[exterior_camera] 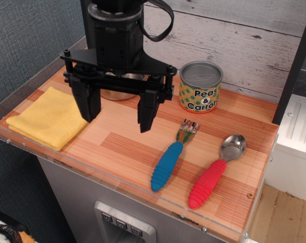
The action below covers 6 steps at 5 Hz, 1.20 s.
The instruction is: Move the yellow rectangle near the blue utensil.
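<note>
The yellow rectangle point(47, 118) is a folded yellow cloth lying flat at the left end of the wooden table. The blue utensil point(169, 157) is a fork with a ribbed blue handle and metal tines, lying right of the table's middle. My gripper point(118, 112) hangs open and empty above the table between them, its left finger point(88, 104) just beside the cloth's right edge, not touching it. The right finger point(146, 113) is left of the fork's tines.
A red-handled spoon point(216, 171) lies right of the fork. A Peas & Carrots can point(201, 87) stands at the back. A metal pot point(120, 88) sits behind my gripper, mostly hidden. A clear plastic lip point(92, 169) runs along the table's front edge.
</note>
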Tool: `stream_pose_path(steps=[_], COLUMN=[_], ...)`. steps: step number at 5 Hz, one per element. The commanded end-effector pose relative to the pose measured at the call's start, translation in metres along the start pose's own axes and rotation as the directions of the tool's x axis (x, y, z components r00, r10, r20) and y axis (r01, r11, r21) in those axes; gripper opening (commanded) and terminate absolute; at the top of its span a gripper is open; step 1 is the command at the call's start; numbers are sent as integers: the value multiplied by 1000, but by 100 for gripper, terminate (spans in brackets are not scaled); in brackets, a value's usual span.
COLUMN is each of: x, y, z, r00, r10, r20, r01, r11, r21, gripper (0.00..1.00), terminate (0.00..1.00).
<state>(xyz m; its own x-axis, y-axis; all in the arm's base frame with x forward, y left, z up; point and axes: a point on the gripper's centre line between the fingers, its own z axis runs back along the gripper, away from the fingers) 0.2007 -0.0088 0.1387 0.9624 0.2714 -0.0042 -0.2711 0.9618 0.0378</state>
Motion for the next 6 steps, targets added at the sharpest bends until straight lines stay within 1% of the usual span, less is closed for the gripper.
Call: stream_pose_path(steps=[1, 2, 3, 4, 5, 6], x=[0, 19, 42, 61, 79, 91], y=[0, 16, 42, 77, 123, 153], z=[0, -13, -27, -40, -63, -79], r00=[1000, 999, 992, 983, 969, 956], r10=[0, 48, 126, 181, 248, 293], r20=[0, -25, -24, -6, 12, 5], r01=[0, -48, -125, -179, -247, -291], r11=[1000, 999, 991, 978, 960, 947], r21=[0, 3, 43, 105, 131, 133], gripper=[100, 100, 100, 100, 100, 100], terminate=[0, 0, 0, 0, 0, 0])
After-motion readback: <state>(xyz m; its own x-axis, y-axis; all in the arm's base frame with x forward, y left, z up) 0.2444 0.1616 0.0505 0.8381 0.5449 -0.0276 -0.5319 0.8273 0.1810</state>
